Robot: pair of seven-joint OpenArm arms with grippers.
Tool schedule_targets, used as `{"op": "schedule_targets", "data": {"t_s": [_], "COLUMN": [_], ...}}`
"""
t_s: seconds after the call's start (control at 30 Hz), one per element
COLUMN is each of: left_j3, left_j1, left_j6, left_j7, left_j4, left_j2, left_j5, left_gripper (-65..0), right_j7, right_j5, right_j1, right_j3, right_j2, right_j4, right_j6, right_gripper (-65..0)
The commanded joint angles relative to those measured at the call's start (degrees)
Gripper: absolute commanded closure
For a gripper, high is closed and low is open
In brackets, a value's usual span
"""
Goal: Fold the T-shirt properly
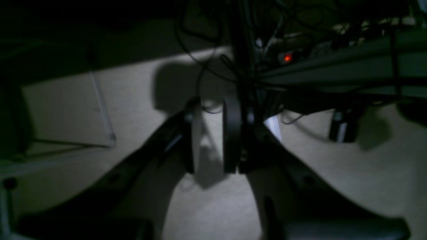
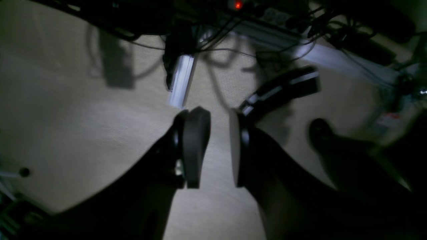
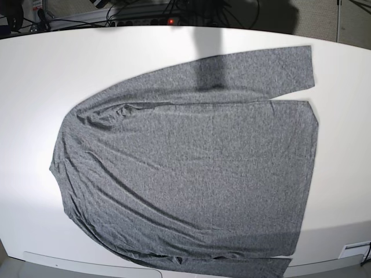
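The T-shirt (image 3: 191, 168) is a plain heather-grey long-sleeved shirt, spread flat and sideways on the white table (image 3: 35, 87), hem to the right. One sleeve (image 3: 261, 68) runs along the far side, the other (image 3: 232, 267) along the near edge. Neither arm shows in the base view. In the left wrist view my left gripper (image 1: 213, 113) hangs open over beige carpet (image 1: 66, 106), nothing between its fingers. The right wrist view shows my right gripper (image 2: 216, 116) open too, over the same floor and holding nothing. Both wrist views lack the shirt.
A power strip with a red light (image 3: 170, 21) and tangled cables lie behind the table's far edge. Under the table are a metal frame leg (image 2: 181, 80), more cables (image 1: 206, 66) and a dark shoe-like shape (image 2: 320, 131). A dark shadow (image 3: 208, 58) falls across the far sleeve.
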Motion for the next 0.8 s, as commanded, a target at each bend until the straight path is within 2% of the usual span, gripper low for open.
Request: {"op": "schedule_targets", "data": {"t_s": [0.0,0.1,0.2,0.37,0.47,0.57,0.77], "left_j3": [-0.26,-0.26,-0.26,-0.26,-0.26,-0.22,-0.15], "left_j1": [1.11,0.87,0.37,-1.31,-3.32,-6.38,-11.17], "left_j6": [-0.11,-0.72,-5.27,-5.28,-5.28,-5.28,-5.28], "left_j7": [-0.98,-0.7,-0.72,-0.7,-0.96,-3.06,-4.22], "left_j4": [2.36,6.4,10.75,16.59,17.84,17.79,17.79], "left_j2": [-0.2,-0.68,-2.58,-8.33,-12.0,-15.61,-20.96], "left_j5": [-0.48,-0.35,2.64,3.06,2.95,6.12,11.37], "left_gripper": [-11.6,-11.6,-11.6,-11.6,-11.6,-11.6,-11.7], "right_j7": [0.13,-0.39,-1.38,-2.56,-2.51,-2.54,-2.54], "right_j5": [-0.35,-4.17,-6.21,-7.78,-11.52,-13.57,-12.94], "right_j1": [-1.84,-3.89,-4.35,-4.17,-4.17,-4.2,-4.17], "right_j3": [1.11,4.46,8.46,14.29,16.17,16.35,16.35], "right_j2": [0.76,0.87,0.92,1.03,1.27,3.72,9.31], "right_j4": [2.54,8.17,12.79,19.39,22.69,24.33,24.44], "right_j6": [-0.63,-1.57,-1.75,-2.4,-2.34,-2.12,-2.19], "right_gripper": [-15.0,-15.0,-15.0,-15.0,-15.0,-15.0,-15.0]}}
